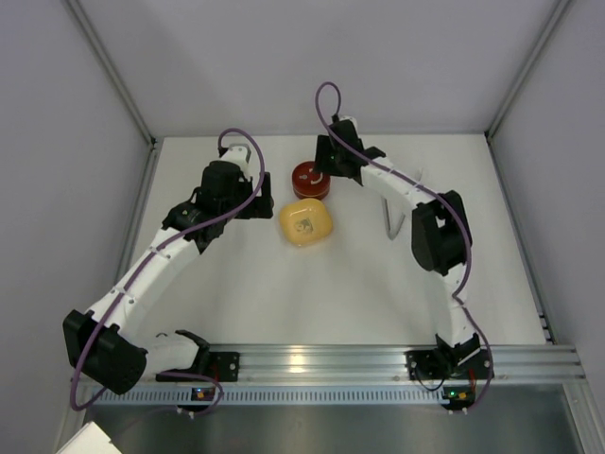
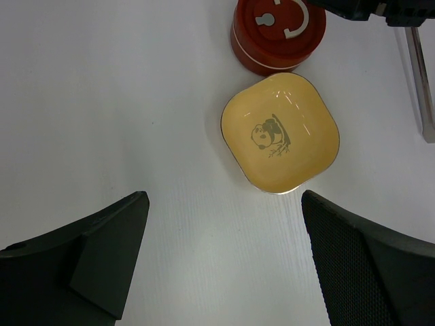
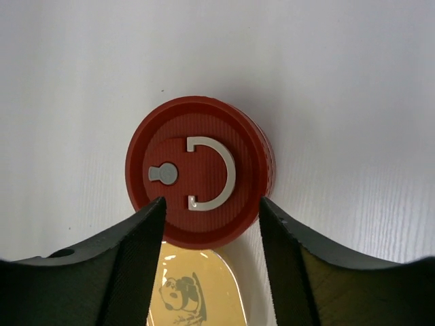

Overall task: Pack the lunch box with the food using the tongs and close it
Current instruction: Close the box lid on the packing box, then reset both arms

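The lunch box [image 1: 310, 179] [image 2: 277, 34] stands at the back middle of the table, red, with its lid [image 3: 200, 170] sitting on top. My right gripper [image 3: 212, 204] [image 1: 333, 161] hovers just above the lid's near edge, open, with nothing between its fingers. The tongs [image 1: 392, 219] [image 2: 421, 88] lie flat on the table to the right of the box, apart from both grippers. My left gripper [image 2: 224, 197] [image 1: 260, 203] is open over bare table, left of the box. The food is out of view.
A yellow rounded-square dish [image 1: 305, 222] [image 2: 280, 132] [image 3: 197, 292] with a panda drawing sits just in front of the box, nothing in it. Grey walls close the table at the back and both sides.
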{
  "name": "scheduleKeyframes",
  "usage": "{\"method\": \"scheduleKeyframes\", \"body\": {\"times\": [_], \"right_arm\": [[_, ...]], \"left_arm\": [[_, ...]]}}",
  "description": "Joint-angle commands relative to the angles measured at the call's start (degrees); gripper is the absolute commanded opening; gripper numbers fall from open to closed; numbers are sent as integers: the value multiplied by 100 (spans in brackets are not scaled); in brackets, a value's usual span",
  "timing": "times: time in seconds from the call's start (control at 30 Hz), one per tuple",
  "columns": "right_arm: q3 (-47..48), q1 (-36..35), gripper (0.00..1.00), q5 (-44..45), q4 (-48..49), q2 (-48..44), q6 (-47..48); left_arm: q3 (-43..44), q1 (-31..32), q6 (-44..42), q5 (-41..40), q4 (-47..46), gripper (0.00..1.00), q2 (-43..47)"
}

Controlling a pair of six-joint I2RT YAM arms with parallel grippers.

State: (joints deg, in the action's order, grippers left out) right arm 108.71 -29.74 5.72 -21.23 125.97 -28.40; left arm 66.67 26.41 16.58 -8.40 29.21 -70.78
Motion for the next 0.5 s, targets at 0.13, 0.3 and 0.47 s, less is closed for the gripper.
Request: {"method": "scheduleKeyframes", "body": {"times": [0.13,0.3,0.47], "right_arm": [[-1183,100,78,518,567,-2011,195],[-2607,100,100,790,708,-3480,414],[-4265,82,99,949,700,-5449,520]], "left_arm": [[3,-5,-41,-144,-38,99,21],[47,-5,-50,-205,-3,99,47],[3,-5,-93,-302,-12,99,161]]}}
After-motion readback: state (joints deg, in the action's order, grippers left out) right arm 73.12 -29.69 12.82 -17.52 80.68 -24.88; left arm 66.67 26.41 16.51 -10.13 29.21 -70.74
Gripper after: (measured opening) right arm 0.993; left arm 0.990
